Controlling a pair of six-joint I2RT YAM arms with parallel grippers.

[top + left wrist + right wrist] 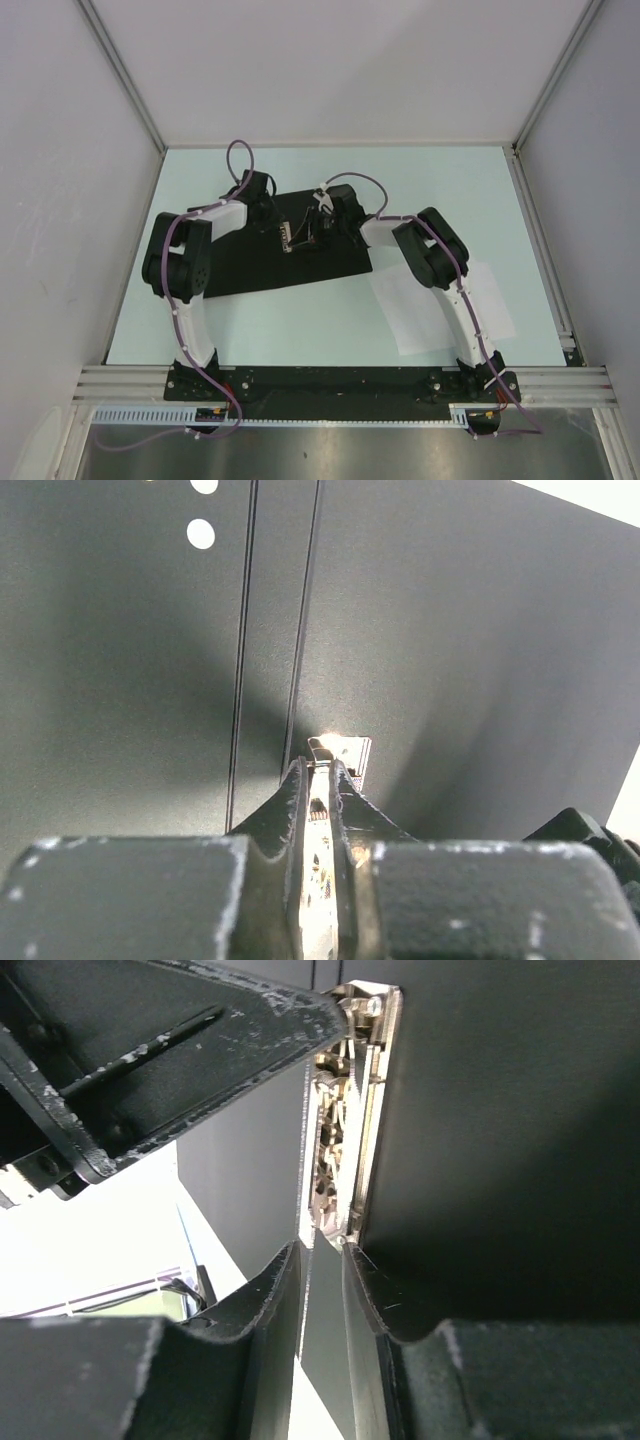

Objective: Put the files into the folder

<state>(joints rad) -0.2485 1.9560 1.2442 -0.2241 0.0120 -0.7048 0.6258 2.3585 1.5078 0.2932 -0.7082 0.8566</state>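
Two grippers meet at the clip (pixel 345 1110). My left gripper (pixel 318 772) is pinched on its bright metal lever. My right gripper (pixel 322 1255) sits with fingers drawn narrow at the clip's near end, and I cannot tell whether they grip anything. Spreading out beneath both sets of fingertips is the folder (pixel 240 272), open with its black inside up and its long axis running across from my left wrist to my right. The files (pixel 430 320) lie flat outside it, nearer to me than my right gripper and off to its right, partly under that arm's forearm and well apart from my left gripper. By my reckoning the right gripper is the nearer one to fetch them, with the left holding the clip.
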